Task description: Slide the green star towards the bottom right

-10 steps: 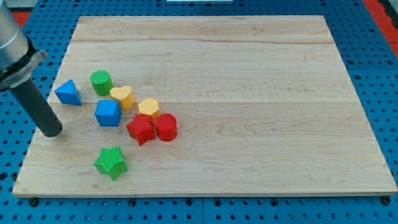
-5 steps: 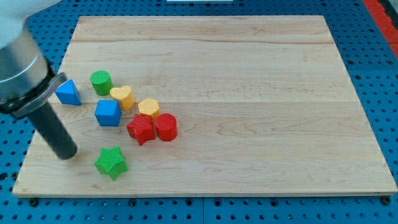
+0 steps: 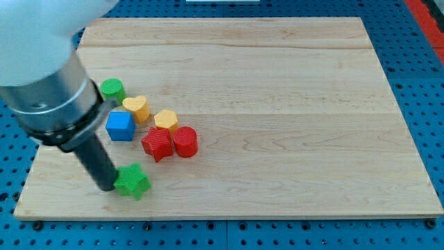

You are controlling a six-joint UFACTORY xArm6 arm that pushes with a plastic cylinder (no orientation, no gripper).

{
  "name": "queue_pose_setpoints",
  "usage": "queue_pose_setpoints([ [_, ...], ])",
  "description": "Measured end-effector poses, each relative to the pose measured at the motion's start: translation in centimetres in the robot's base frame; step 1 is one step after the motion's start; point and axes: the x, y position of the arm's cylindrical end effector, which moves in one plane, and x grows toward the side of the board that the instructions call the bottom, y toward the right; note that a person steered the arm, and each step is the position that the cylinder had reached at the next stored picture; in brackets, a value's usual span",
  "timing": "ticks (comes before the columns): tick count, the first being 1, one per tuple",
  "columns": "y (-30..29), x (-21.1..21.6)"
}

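Note:
The green star [image 3: 134, 182] lies near the bottom left of the wooden board [image 3: 277, 104]. My tip [image 3: 105, 186] is at the star's left side and touches it. The dark rod rises from there up and to the left into the big grey arm body, which hides the board's left part. A blue cube [image 3: 119, 126] lies above and slightly to the left of the green star; a red star [image 3: 157, 143] and a red cylinder [image 3: 185, 142] lie above and to the right of it.
A green cylinder [image 3: 112, 89] is partly hidden by the arm. A yellow heart [image 3: 137, 107] and a yellow block [image 3: 166, 119] lie in the cluster. The board's bottom edge [image 3: 208, 215] is close below the star.
My tip moved down and right, from left of the blue cube to the green star's left side. The star shifted slightly right. The arm now hides the blue triangle.

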Motion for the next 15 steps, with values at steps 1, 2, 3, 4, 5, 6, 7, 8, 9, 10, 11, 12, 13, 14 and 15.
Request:
queue_pose_setpoints([
  [1,6.8,-1.3],
  [2,9.9,-2.4],
  [3,7.2,-1.1],
  [4,9.8,1.8],
  [5,16.2,-1.5],
  [6,20.5,-2.3],
  [7,18.9,-2.6],
  [8,19.2,-5.1],
  [9,20.0,-6.0],
  [10,26.3,-6.1],
  [11,25.0,-8.2],
  [12,28.0,-8.9],
  [13,32.1,-8.4],
  [14,32.6,-6.3],
  [15,32.7,-5.4],
])
